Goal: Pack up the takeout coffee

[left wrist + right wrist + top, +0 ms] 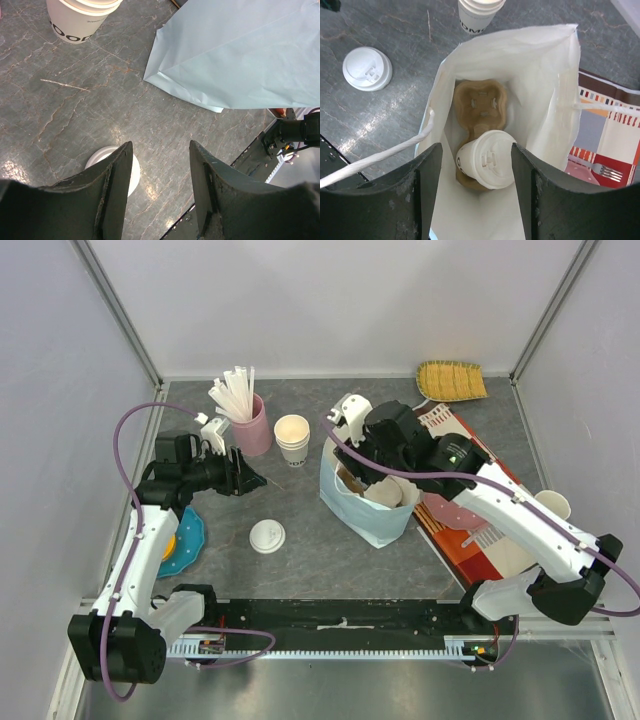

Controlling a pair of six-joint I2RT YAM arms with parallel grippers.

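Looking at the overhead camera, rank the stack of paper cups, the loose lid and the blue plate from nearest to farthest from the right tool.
1. Stack of paper cups, just left of the bag that the right tool hangs over.
2. Loose lid, farther left and toward the arm bases.
3. Blue plate, at the far left.

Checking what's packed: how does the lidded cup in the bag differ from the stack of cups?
The lidded white paper cup wears a round plastic lid; the stack of white paper cups is open-topped. The lidded cup sits in a brown cardboard carrier inside the white paper bag; the stack stands on the grey table outside it. Both are white with dark lettering.
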